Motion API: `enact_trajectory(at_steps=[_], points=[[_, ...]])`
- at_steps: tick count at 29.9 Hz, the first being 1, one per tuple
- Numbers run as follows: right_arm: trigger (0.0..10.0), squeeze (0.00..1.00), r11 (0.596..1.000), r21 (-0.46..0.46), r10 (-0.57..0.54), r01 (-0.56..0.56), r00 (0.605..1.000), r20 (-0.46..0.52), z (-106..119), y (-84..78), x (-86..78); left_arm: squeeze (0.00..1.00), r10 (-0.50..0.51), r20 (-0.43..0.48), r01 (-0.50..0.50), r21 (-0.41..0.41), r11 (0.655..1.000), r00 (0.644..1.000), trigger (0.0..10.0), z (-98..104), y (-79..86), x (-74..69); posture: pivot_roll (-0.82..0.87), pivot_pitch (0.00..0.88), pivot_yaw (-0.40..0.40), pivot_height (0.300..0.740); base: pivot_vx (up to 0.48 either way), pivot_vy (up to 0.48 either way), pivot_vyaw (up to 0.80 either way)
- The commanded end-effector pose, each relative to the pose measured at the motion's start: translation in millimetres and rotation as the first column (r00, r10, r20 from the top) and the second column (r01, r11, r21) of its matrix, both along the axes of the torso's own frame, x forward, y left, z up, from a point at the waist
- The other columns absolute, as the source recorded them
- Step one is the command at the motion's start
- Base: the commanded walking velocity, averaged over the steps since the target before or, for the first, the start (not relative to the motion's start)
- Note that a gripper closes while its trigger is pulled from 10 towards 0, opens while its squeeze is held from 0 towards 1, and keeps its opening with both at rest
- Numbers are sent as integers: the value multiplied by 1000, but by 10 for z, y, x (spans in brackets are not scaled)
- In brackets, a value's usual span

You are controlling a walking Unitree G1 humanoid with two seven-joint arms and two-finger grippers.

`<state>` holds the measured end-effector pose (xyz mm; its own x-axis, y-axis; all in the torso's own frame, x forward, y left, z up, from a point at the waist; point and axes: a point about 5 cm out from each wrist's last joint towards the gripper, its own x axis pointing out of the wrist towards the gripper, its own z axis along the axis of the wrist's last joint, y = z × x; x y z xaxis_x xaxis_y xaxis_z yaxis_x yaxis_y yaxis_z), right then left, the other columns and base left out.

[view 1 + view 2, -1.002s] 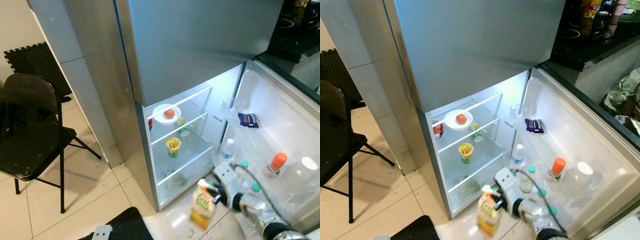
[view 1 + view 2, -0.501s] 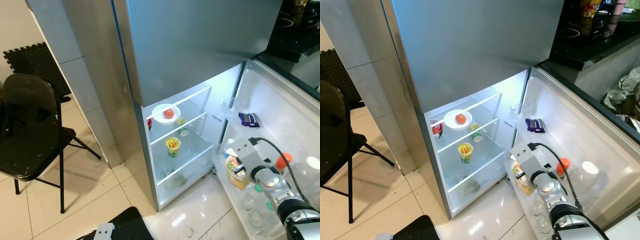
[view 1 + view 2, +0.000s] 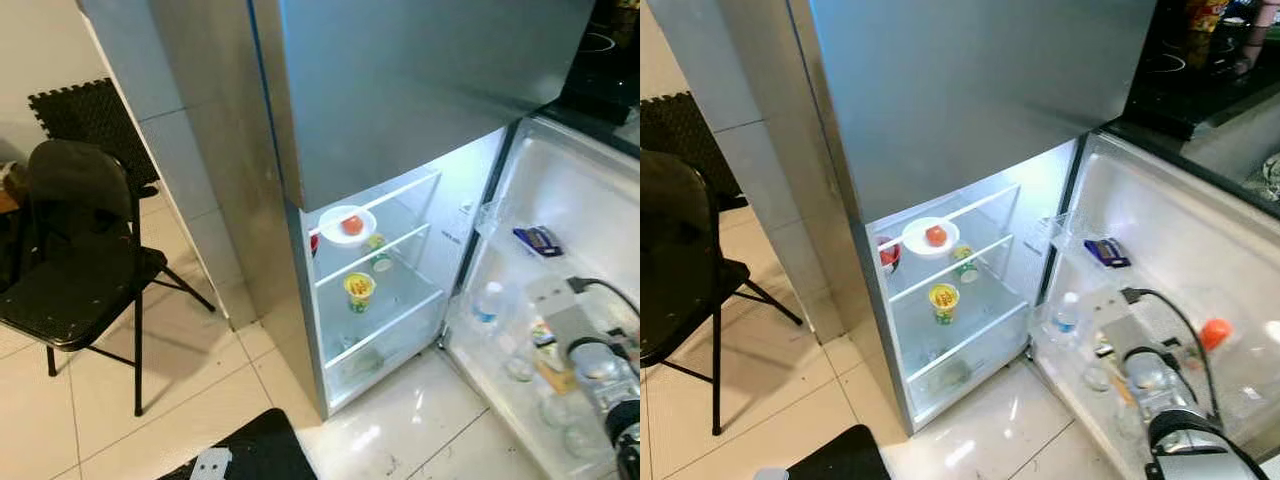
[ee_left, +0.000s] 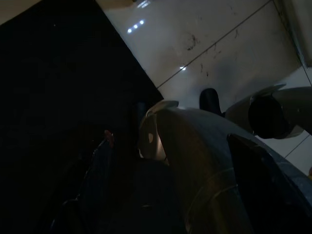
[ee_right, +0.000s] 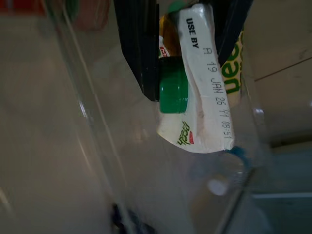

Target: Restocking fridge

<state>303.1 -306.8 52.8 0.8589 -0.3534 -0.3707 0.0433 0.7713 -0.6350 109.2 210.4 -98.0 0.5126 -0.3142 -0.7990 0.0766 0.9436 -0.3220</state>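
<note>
Presently, item one: right gripper point(image 5: 185, 53), reaching into the lower rack of the open fridge door point(image 3: 590, 190), at about four o'clock in the head views. Its two black fingers point(image 5: 136, 53) are closed on the top of a juice carton point(image 5: 207, 87), white gable with a green screw cap point(image 5: 173, 85) and a printed use-by line. In the left eye view the carton point(image 3: 549, 352) stands upright just ahead of the silver wrist, inside the clear door rack point(image 3: 500, 375).

Item two: door contents. Small water bottle point(image 3: 487, 301) with a white cap at nine o'clock from the carton, near it on the same rack. Orange-capped bottle point(image 3: 1213, 333) further along the door at three o'clock. Dark blue packet point(image 3: 537, 240) on the upper door shelf at twelve o'clock.

Item three: fridge point(image 3: 400, 90) interior, lit. White plate point(image 3: 330, 220) bearing a red-orange fruit point(image 3: 352, 225) on the upper glass shelf; a green can lying beside it point(image 3: 380, 258); yellow cup point(image 3: 359, 290) on the shelf below.

Item four: surroundings. Black folding chair point(image 3: 75, 250) at nine o'clock on the pale tiled floor point(image 3: 180, 400); dark mat point(image 3: 250, 455) at six o'clock.

Item five: left gripper, hanging idle over the mat in a very dark wrist view; whether its fingers stand apart or together cannot be told.
</note>
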Motion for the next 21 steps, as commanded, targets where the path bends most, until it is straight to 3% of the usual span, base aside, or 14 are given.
enact_trajectory(at_steps=[1, 12, 21], points=[[10000, 0, 1000, -12, -28, 28, 999, 29, 62, -50, 19, 0, -4, -3, 4, -5, 1000, 1000, 10000, -12, -41, -15, -106, 0, -13, 740, 0, 0, 0], [10000, 0, 993, 111, 54, -48, 997, -51, -274, 279, -95, 0, -23, 2, 23, -4, 1000, 1000, 10000, -9, -65, 12, -100, 0, -15, 740, 0, 0, 0], [10000, 0, 954, 288, 135, -86, 979, -154, -651, 545, -374, 0, -38, 7, 38, -2, 999, 999, 10000, -10, -98, 29, -100, 0, -18, 740, 0, 0, 0]])
